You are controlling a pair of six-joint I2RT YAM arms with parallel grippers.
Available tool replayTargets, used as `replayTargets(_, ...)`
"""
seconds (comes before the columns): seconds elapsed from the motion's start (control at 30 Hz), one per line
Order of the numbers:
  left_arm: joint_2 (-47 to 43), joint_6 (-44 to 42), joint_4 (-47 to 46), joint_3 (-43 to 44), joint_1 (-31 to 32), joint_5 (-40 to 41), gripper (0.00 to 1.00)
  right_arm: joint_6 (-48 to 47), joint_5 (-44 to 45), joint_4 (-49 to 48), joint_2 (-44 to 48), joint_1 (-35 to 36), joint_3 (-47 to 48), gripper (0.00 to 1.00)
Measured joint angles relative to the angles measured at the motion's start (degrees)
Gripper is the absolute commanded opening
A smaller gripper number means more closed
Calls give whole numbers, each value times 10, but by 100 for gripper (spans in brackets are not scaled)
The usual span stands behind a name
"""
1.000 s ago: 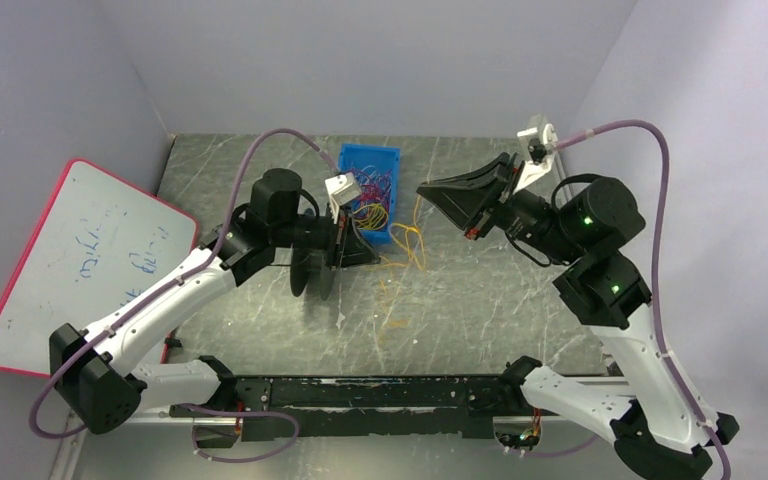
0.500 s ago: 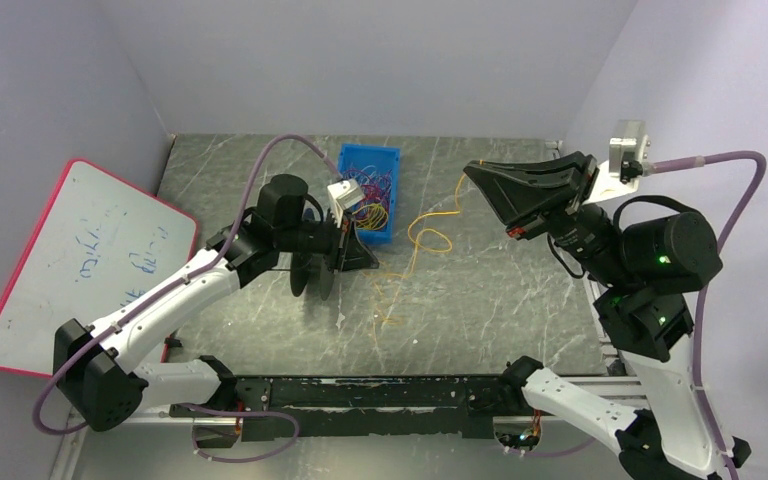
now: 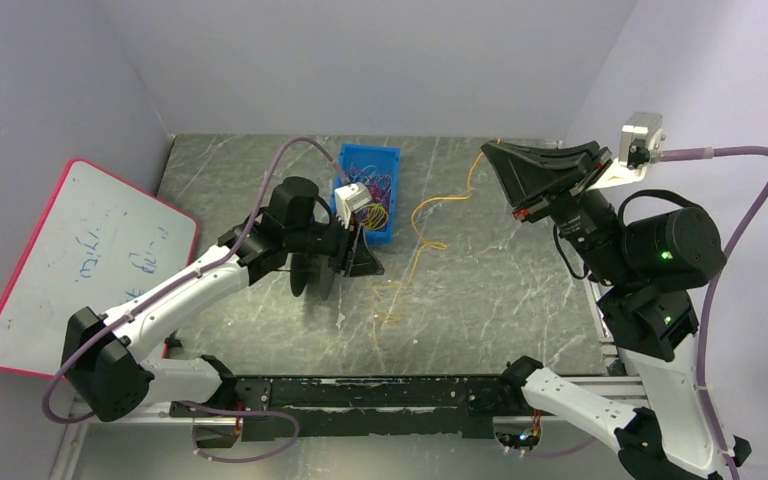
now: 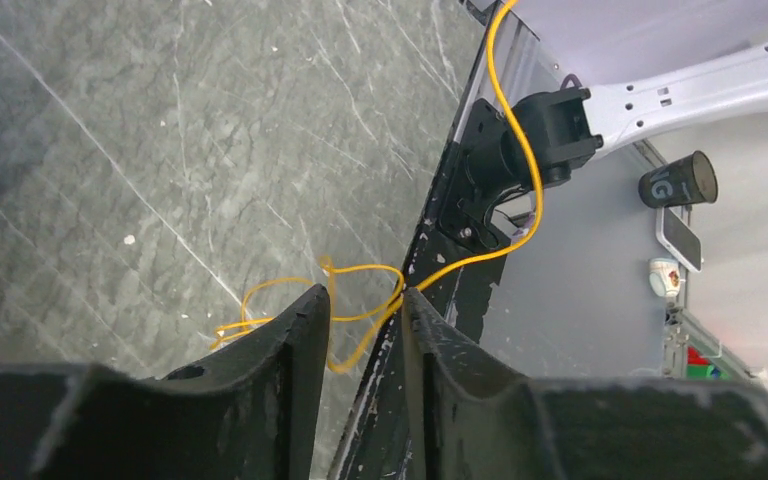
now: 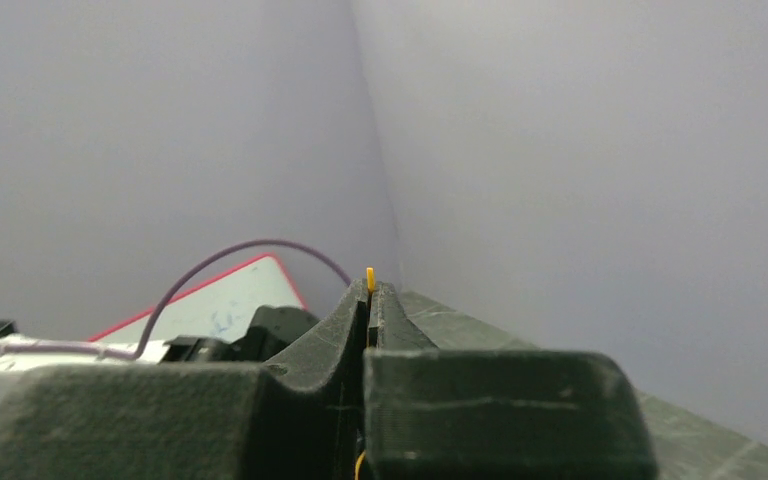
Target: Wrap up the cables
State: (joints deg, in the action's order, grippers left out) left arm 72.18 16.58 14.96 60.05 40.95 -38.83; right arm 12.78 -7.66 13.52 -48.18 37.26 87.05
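One yellow cable (image 3: 422,212) runs from my right gripper (image 3: 487,152) at the far right, down across the table to a loose heap (image 3: 390,300) near the middle. My right gripper is raised and shut on that cable's end; the tip (image 5: 370,276) pokes out between the closed fingertips of that gripper (image 5: 370,290). My left gripper (image 3: 368,262) hovers low beside the blue bin. Its jaws stand a little apart in the left wrist view (image 4: 363,295), and the yellow cable (image 4: 528,150) loops beyond the fingertips without being clamped. Several more cables, yellow, red and purple, lie in the bin (image 3: 372,200).
The blue bin (image 3: 345,160) stands at the far middle of the table. A red-edged whiteboard (image 3: 80,260) leans at the left. A black rail (image 3: 380,395) runs along the near edge. Off the table, a dark cup (image 4: 678,180) and a phone (image 4: 680,238) show.
My right gripper has swung up and to the far right with the cable end, drawing the yellow cable out longer. My left gripper has shifted slightly down.
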Motion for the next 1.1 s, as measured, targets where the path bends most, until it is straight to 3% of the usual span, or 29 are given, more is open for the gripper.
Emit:
replayTargets(0.27,18,15,24,32,7,79,67,-27,140,42,-31,0,32,0)
replayTargets(0.6,-9,10,90,138,9,249,72,-80,293,70,-80,0,77,0)
replayTargets(0.77,-35,-7,117,169,9,273,73,-135,357,73,-146,0,175,0)
replayTargets(1.1,-78,-23,147,166,9,286,74,-286,404,25,-295,0,334,0)
